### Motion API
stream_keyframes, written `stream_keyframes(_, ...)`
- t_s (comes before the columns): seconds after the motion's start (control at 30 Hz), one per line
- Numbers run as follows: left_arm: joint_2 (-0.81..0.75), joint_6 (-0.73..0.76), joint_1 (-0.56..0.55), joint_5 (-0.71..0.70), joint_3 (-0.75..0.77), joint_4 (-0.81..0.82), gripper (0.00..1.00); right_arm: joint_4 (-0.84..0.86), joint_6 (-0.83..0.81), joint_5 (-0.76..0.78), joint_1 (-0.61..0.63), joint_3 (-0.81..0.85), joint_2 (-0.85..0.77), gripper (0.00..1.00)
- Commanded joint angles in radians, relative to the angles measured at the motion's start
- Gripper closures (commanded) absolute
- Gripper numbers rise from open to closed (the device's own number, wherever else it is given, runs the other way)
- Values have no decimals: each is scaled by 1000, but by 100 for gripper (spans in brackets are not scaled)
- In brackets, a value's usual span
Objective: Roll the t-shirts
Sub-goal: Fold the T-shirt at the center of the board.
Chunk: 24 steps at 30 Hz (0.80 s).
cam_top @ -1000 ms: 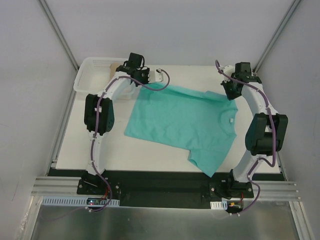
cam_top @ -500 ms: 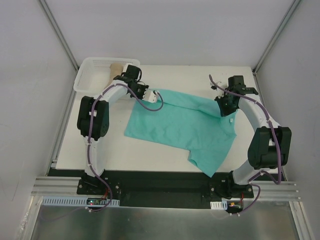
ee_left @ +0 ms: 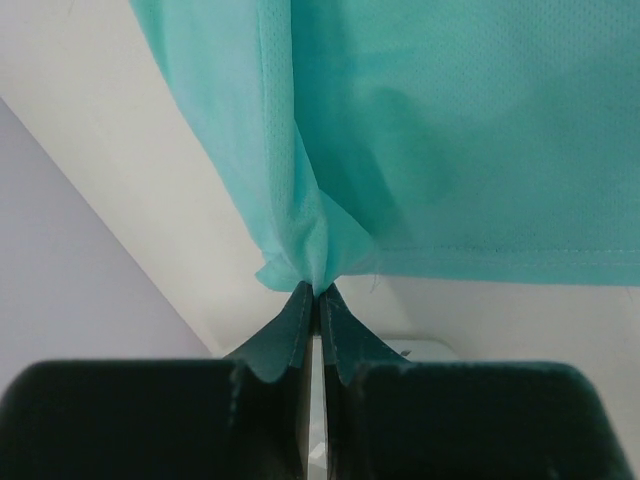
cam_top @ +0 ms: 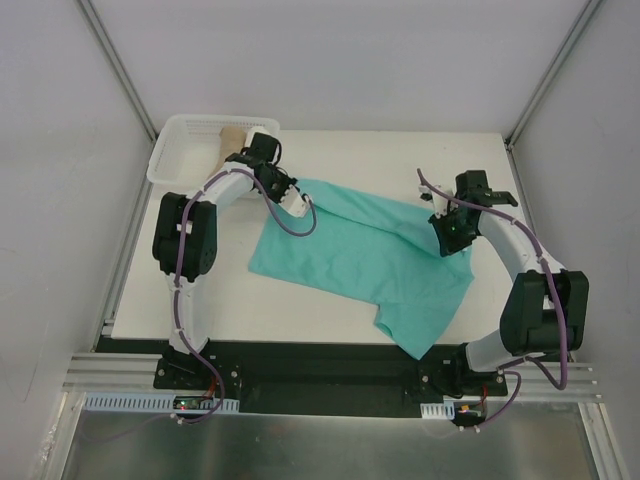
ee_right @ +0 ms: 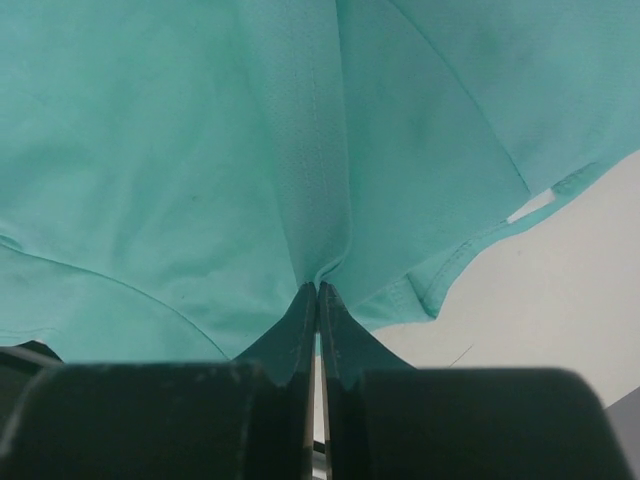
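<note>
A plain teal-green short-sleeved t-shirt of thin cloth lies spread on the flat white table. It sits to the right of the white slatted plastic basket and nearer the arm bases than it. Most of the cloth is flat. Its far edge, the side level with the basket, is drawn up into a loose ridge between the 2 grippers.

The left gripper is just right of the basket and slightly nearer the bases. Its jaws are pressed together with only a pinch of the shirt's stitched edge between the tips, and the cloth fans away from that pinch.

The right gripper is well to the right of the basket, at the shirt's opposite end. Its jaws are likewise closed tight on a bunched fold of cloth, beside a stitched edge.

A tan object lies inside the basket at its right end; what it is cannot be told.
</note>
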Motion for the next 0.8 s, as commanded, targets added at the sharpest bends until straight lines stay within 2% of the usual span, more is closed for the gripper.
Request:
stream_keyframes(0.0,-81,133,17,57,-44,-54,100,-43,-18,-23,14,-31,-53,99)
stream_keyframes(0.13,-148,242,30,42,-179,-84,100,-92,-43,-61,13,-45,-51,99)
stream_keyframes(0.2,-168,262,38,36,-199,-87,98,-132,-81,-104,13,-35,-35,99)
stream_keyframes(0.23,-170,254,46,36,-194,-89,77,-167,-90,-109,13,-25,-28,88)
stream_keyframes(0.27,-165,238,46,34,-184,-87,66,-180,-95,-115,11,-15,-21,78)
stream_keyframes(0.33,-154,167,46,55,-135,-86,53,-198,-98,-161,-18,33,-13,67)
stream_keyframes(0.37,-150,132,44,72,-112,-86,43,-198,-93,-185,-30,54,-7,66)
stream_keyframes(0.4,-144,62,40,80,-92,-87,41,-197,-78,-214,-39,76,16,64)
stream_keyframes(0.43,-142,28,34,89,-55,-87,41,-197,-69,-222,-56,128,34,63)
stream_keyframes(0.53,-130,-196,3,97,34,-89,37,-183,-28,-215,-91,223,123,63)
stream_keyframes(0.6,-92,-438,-20,86,129,-92,37,-150,-15,-167,-108,257,172,66)
stream_keyframes(0.67,-50,-666,-46,30,203,-109,42,-126,-26,-135,-121,295,235,68)
stream_keyframes(0.77,14,-871,-59,19,322,-135,59,-96,-44,-80,-128,352,313,75)
